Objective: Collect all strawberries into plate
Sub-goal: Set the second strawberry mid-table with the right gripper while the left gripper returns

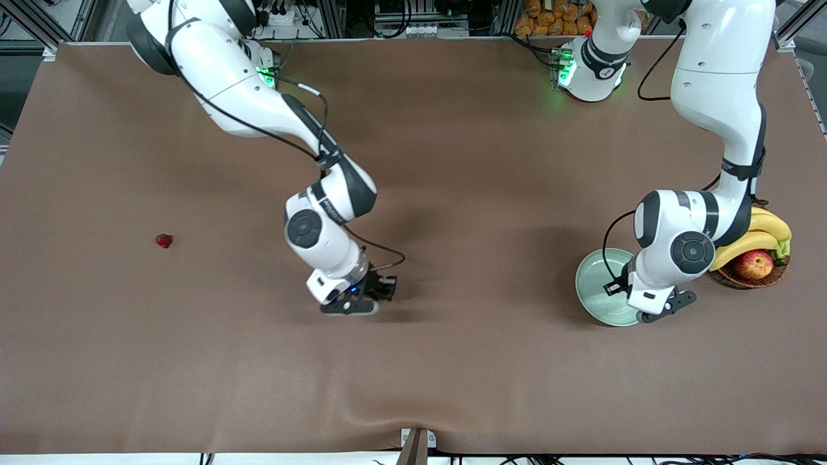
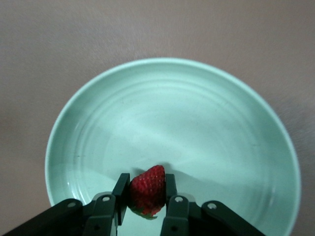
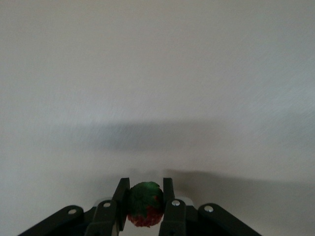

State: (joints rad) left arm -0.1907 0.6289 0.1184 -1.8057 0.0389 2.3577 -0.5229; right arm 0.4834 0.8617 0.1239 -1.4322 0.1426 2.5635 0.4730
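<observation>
None of the three strawberries lies in the plate (image 1: 591,284) yet. Left jaws (image 2: 147,196) grip one (image 2: 147,191) over it; right jaws (image 3: 146,201) pinch another (image 3: 144,204) mid-worktop. The third (image 1: 164,241) lies toward the right arm's end.

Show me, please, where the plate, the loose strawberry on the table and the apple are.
plate (image 1: 591,284): front view, bare part of its inside.
loose strawberry (image 1: 164,241): front view, middle of its red body.
apple (image 1: 754,265): front view, red skin, in the wicker basket (image 1: 775,276).

A wicker basket (image 1: 749,279) — bananas (image 1: 762,236) and an apple (image 1: 754,264) inside — on the brown table (image 1: 452,161).
</observation>
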